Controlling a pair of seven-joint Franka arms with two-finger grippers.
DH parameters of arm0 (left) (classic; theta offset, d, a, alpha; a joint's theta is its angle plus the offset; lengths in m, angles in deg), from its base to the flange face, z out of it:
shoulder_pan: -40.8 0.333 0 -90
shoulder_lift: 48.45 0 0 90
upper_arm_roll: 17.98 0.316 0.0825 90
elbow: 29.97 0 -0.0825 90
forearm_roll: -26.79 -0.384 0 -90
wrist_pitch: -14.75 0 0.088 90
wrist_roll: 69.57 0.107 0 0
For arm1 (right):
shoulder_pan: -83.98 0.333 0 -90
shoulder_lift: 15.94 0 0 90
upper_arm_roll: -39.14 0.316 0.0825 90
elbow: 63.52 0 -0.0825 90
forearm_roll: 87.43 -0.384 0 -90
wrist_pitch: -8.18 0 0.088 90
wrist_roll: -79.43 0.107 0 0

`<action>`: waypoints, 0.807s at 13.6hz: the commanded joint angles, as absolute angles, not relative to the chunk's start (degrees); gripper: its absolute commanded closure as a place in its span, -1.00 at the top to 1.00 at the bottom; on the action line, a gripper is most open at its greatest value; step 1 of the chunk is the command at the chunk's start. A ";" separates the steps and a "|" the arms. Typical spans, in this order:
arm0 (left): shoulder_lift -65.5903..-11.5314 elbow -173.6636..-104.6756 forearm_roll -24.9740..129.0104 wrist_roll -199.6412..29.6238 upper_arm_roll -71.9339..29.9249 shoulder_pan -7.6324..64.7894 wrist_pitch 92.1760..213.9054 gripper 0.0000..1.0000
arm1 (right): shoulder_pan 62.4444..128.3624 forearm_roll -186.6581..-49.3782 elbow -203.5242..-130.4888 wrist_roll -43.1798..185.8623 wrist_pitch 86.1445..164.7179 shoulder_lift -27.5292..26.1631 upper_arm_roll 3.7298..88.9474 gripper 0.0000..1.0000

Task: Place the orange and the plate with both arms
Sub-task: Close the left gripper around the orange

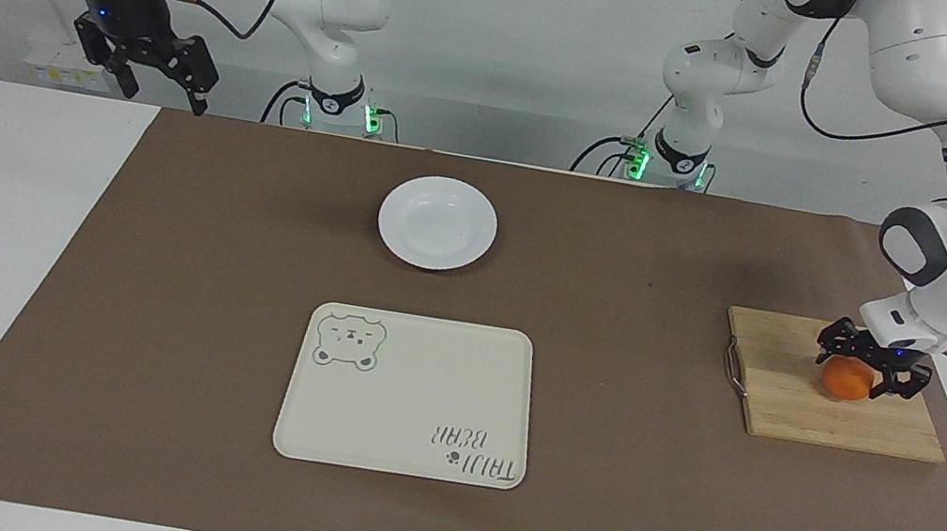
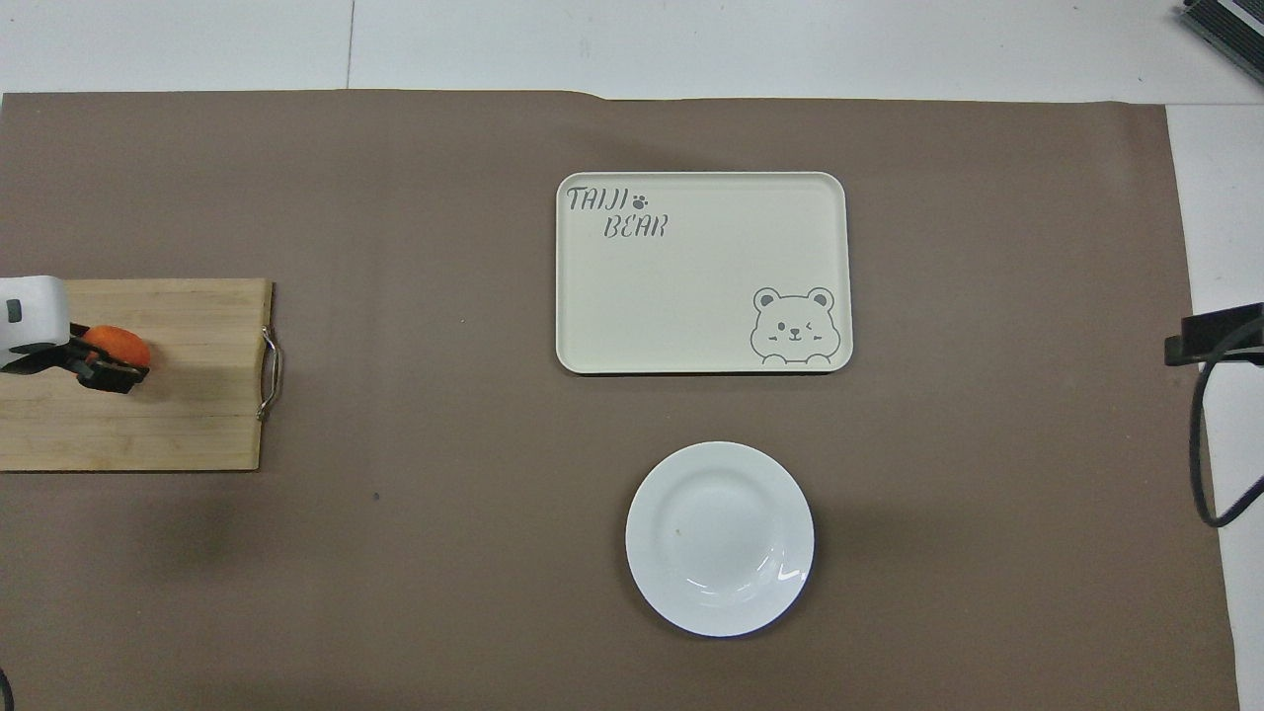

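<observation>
The orange (image 1: 845,381) lies on a wooden cutting board (image 1: 785,396) at the left arm's end of the table; it also shows in the overhead view (image 2: 118,346). My left gripper (image 1: 863,373) is down at the orange, open, with one finger on each side of it and partly covering it. The white plate (image 1: 438,222) sits on the brown mat near the robots, in the middle of the table, and it shows in the overhead view (image 2: 719,538). My right gripper (image 1: 154,77) waits open, raised over the right arm's end of the table.
A cream tray (image 1: 410,426) with a bear drawing lies farther from the robots than the plate, also in the overhead view (image 2: 701,296). The cutting board (image 2: 188,415) has a metal handle (image 2: 269,373) on its end toward the tray. A brown mat (image 1: 191,306) covers the table.
</observation>
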State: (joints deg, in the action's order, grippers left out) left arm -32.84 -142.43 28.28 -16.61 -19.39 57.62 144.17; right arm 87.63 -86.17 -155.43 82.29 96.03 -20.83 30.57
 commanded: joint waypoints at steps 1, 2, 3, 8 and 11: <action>-33.42 -144.23 28.38 -15.43 -19.47 57.93 146.05 0.71 | 87.76 -86.11 -155.72 81.36 95.81 -21.47 30.44 1.00; -33.50 -144.23 28.38 -15.43 -19.47 57.93 146.05 0.55 | 87.76 -86.11 -155.72 81.36 95.81 -21.47 30.44 1.00; -33.42 -144.23 28.38 -15.43 -19.47 57.93 145.97 0.12 | 87.76 -86.11 -155.72 81.36 95.81 -21.47 30.44 1.00; -35.34 -143.53 28.38 -16.39 -19.56 56.80 144.48 -1.00 | 87.76 -86.11 -155.72 81.36 95.81 -21.47 30.44 1.00; -39.12 -143.61 28.38 -19.01 -19.56 53.29 140.09 -1.00 | 87.76 -86.11 -155.72 81.36 95.81 -21.47 30.44 1.00</action>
